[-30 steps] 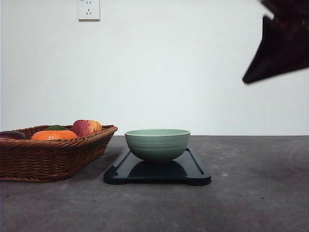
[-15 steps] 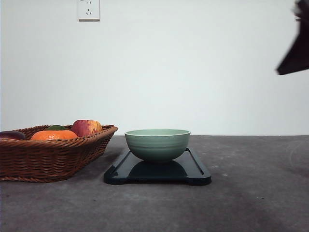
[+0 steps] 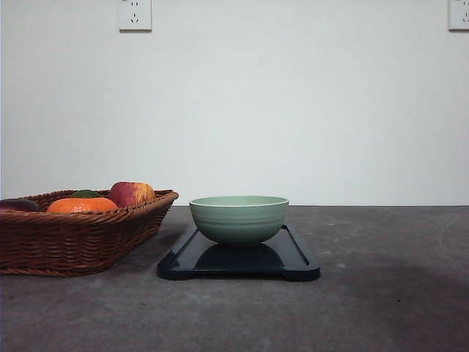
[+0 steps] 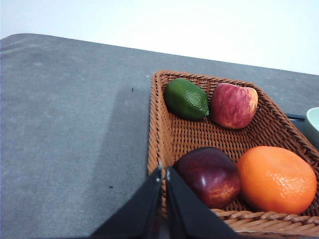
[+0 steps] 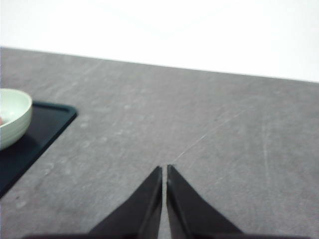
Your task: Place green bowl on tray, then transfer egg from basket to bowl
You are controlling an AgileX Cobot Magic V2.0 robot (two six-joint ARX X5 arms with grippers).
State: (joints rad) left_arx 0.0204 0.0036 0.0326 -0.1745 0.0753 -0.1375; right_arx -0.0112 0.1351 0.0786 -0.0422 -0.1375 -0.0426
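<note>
On dark tray (image 3: 297,258), ridged sage-green bowl (image 3: 239,219) upright

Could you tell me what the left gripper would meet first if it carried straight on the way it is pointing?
Probably the basket's near rim, just ahead of the shut left gripper; the dark red fruit lies just beyond, though depth is hard to judge.

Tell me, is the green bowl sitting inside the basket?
No, the green bowl stands on the dark tray, beside the basket of fruit in the front view.
</note>
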